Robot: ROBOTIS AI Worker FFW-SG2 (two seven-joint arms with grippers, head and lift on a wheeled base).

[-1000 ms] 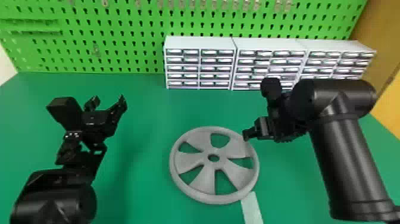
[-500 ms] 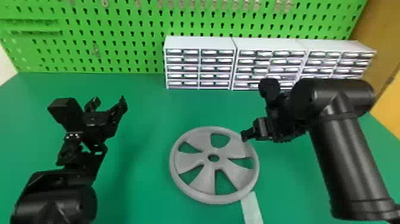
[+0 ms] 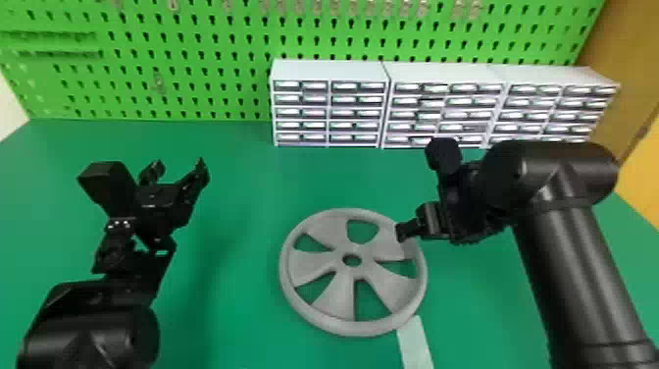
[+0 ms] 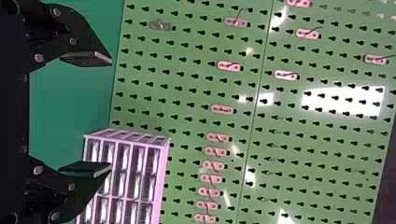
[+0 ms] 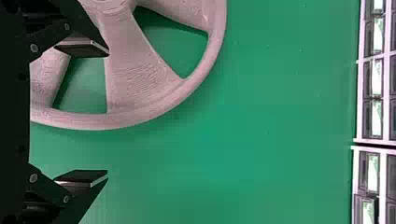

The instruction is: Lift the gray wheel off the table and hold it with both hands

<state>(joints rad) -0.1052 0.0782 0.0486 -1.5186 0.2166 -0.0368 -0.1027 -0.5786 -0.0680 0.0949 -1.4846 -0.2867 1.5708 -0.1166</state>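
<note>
And there's the gray wheel [image 3: 338,294], flat on the tabletop [image 3: 235,314], lower centre! Right gripper [image 3: 403,232] at its upper-right rim, fingers spread; left gripper [image 3: 177,169], fingers also wide, well apart from it, at left.

1 wheel [image 3: 338,297]; 2 grippers [image 3: 178,168]; 3 cabinets [image 3: 441,72]; 1 strip [image 3: 415,343]

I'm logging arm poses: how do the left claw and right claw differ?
The left claw points toward the pegboard; the right claw faces down at the table. The left claw is left of the gray wheel; the right claw is over its right edge. Both are open and empty.
</note>
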